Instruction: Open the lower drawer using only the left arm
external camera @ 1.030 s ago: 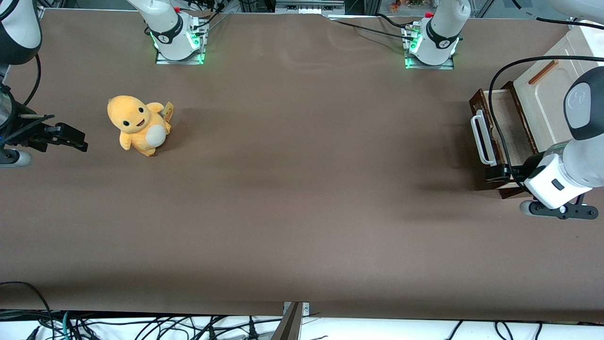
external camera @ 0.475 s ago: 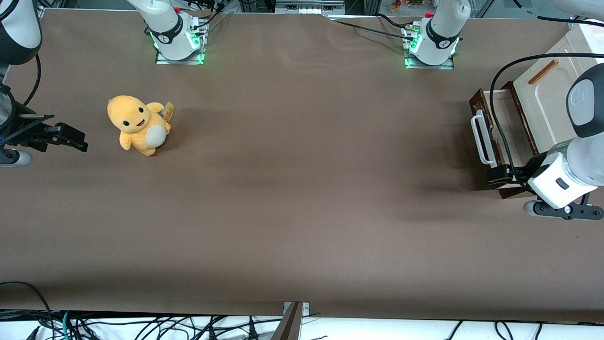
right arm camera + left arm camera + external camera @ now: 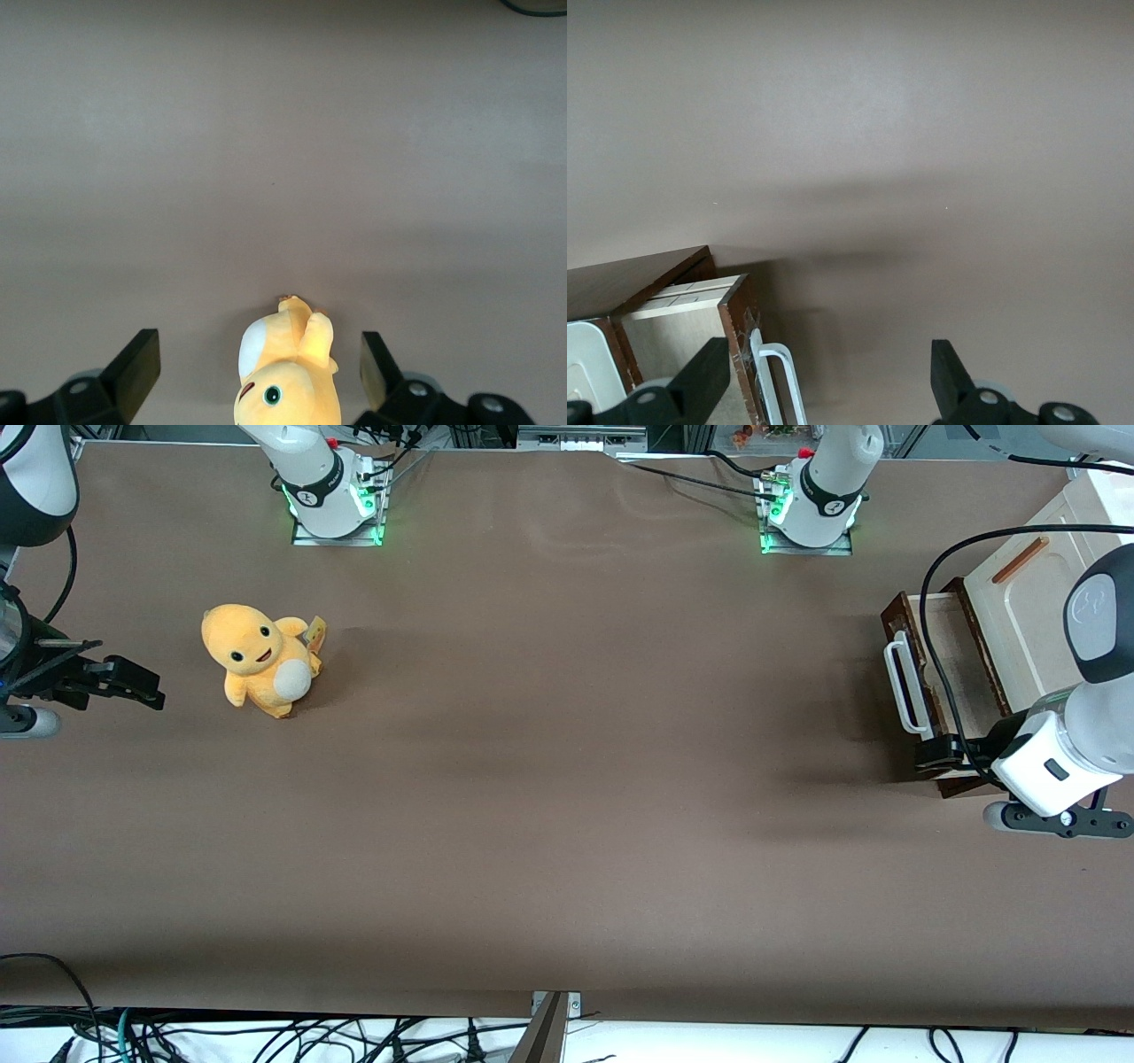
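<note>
The lower drawer (image 3: 966, 657) stands partly pulled out of the cabinet at the working arm's end of the table, its pale inside showing. Its dark brown front carries a white bar handle (image 3: 902, 682). My left gripper (image 3: 934, 755) hangs at the end of the drawer front nearest the front camera. In the left wrist view the gripper (image 3: 828, 376) is open wide. One finger (image 3: 709, 376) is over the drawer's inside (image 3: 669, 341) and the other is out over the table. The handle (image 3: 784, 381) and the front lie between them, ungripped.
The cabinet's cream panel with an orange-brown strip handle (image 3: 1019, 560) rises above the drawer. A yellow plush toy (image 3: 261, 657) sits toward the parked arm's end. Two arm bases (image 3: 811, 514) stand along the table edge farthest from the front camera.
Over the last second the left wrist and gripper rose very slightly and otherwise hardly moved. The drawer has not visibly moved.
</note>
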You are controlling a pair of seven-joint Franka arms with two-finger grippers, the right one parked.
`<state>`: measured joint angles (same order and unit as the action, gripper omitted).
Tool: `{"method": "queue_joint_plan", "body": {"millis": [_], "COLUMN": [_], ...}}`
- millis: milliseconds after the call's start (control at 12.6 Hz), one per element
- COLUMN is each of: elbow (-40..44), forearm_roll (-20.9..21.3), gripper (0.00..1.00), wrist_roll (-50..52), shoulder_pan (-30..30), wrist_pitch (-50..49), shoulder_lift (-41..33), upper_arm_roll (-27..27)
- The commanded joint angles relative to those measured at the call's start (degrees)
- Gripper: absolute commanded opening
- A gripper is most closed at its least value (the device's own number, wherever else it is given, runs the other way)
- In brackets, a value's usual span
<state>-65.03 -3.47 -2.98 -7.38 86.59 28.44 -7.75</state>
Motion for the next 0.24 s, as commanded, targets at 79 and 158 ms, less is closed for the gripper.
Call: {"method": "queue_joint_plan", "body": {"millis": [79, 158], "elbow": [-0.2, -0.2], "forearm_roll": [-2.1, -2.1], "gripper": [1.00, 1.00], "wrist_roll": [-0.8, -0.8], "shoulder_pan": [0.4, 0.4], "wrist_pitch": [0.2, 0.2], "shoulder_lift": [-0.6, -0.6], "upper_arm_roll": [-0.3, -0.3]}}
